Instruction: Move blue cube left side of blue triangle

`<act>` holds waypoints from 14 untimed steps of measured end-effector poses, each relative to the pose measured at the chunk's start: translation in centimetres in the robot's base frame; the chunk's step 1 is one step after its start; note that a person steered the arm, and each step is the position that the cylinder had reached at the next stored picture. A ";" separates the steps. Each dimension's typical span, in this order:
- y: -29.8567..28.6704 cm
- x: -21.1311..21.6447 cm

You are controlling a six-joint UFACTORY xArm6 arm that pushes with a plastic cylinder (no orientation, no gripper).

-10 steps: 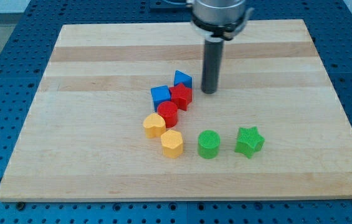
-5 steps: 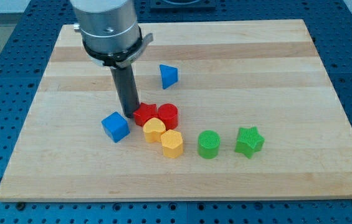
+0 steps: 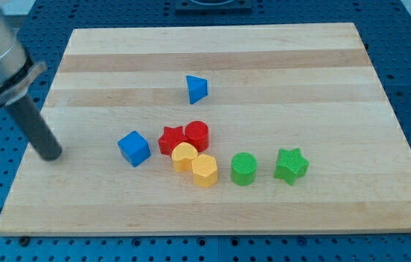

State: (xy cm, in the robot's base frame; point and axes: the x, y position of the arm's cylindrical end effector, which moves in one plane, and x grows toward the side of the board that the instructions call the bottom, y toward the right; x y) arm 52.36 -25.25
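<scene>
1. Wooden board (image 3: pixel 278 58): the largest thing in view, bearing all eight blocks.
2. My tip (image 3: pixel 51 155): no pincer is fitted, so no open or closed state applies. It is set near the board's left edge, well apart from every block, nearest the blue cube.
3. Blue cube (image 3: pixel 134 148): found left of centre, below and left of the blue triangle (image 3: pixel 196 88). The placement step is judged near done; only a short push toward the top edge, level with the triangle, might be called for.
4. Red star (image 3: pixel 171 138), red cylinder (image 3: pixel 197 134), yellow heart (image 3: pixel 185 156), yellow hexagon (image 3: pixel 205 170): clustered just right of the cube; that upward path is not blocked.
5. Green cylinder (image 3: pixel 244 168), green star (image 3: pixel 291 164): toward the bottom edge, clear of the work.
</scene>
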 end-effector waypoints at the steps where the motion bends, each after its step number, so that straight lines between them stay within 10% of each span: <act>1: 3.1 3.4; 14: 18.2 -11.8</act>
